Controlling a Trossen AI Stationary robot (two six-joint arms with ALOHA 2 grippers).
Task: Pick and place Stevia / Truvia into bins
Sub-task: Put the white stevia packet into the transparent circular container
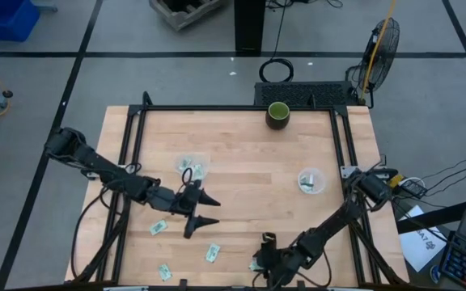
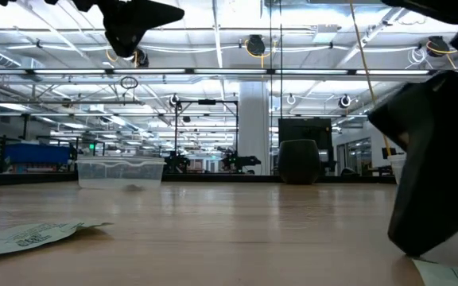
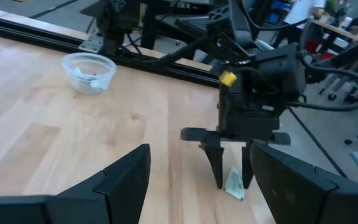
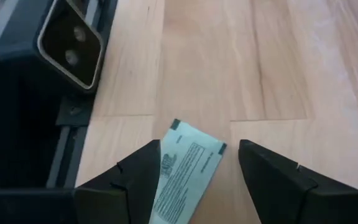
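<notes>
My right gripper (image 4: 199, 149) is open and points down at the table's near edge. Its fingers stand on either side of one pale green and white sachet (image 4: 185, 169), which lies flat on the wood; the left wrist view shows this gripper (image 3: 233, 185) over that sachet (image 3: 234, 186). My left gripper (image 1: 215, 210) hangs open above the table's left middle, holding nothing. More sachets (image 1: 158, 227) (image 1: 212, 253) (image 1: 164, 272) lie flat near the near edge. The squarish clear bin (image 1: 191, 167) and the round clear bin (image 1: 311, 180) both hold sachets.
A dark green cup (image 1: 277, 113) stands at the far edge. A black frame rail (image 4: 73, 118) and a camera housing (image 4: 70, 46) sit close beside my right gripper. Bare wood lies between the two bins. In the low view a sachet (image 2: 30, 234) lies close to the camera.
</notes>
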